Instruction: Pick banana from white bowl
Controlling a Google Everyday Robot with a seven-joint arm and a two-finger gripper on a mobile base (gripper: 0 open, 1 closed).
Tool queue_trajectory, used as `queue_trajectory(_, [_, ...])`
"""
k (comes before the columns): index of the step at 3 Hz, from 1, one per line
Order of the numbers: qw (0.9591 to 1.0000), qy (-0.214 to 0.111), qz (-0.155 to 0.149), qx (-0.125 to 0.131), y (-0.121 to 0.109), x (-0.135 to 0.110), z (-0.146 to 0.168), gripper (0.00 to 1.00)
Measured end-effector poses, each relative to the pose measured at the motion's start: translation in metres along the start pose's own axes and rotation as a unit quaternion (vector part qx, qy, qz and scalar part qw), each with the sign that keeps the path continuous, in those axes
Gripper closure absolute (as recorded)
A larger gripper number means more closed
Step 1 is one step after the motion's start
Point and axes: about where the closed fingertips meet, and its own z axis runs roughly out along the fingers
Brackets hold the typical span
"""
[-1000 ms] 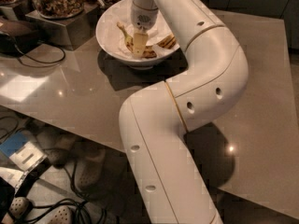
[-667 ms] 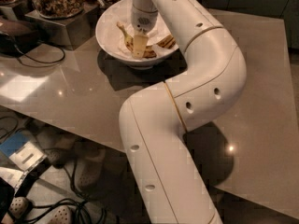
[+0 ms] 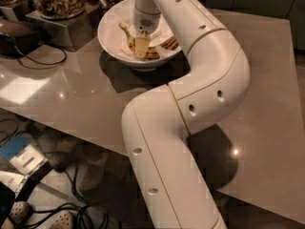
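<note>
Camera view looks down on a white robot arm [image 3: 209, 70] that rises from the bottom centre, bends right, then reaches back to the upper middle of the frame. Its gripper [image 3: 142, 46] is lowered into the white bowl [image 3: 110, 37], toward the far side of the grey table [image 3: 267, 80]. The banana [image 3: 151, 55] lies curved in the bowl on crumpled paper, right at the gripper; whether the gripper holds it cannot be told. Just left of the bowl stands a jar [image 3: 57, 1] of brown food, with a black cable [image 3: 38, 61] nearby. Open tabletop stretches right of the bowl. The near table edge runs diagonally across the lower left.
</note>
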Motion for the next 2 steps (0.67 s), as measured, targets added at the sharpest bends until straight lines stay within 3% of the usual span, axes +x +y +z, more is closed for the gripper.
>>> queue_trajectory(1, [1.0, 0.0, 0.0, 0.0, 0.0, 0.0, -0.0001, 1.0])
queue_trajectory(2, [0.9999, -0.004, -0.002, 0.015, -0.0045, -0.0007, -0.0079, 1.0])
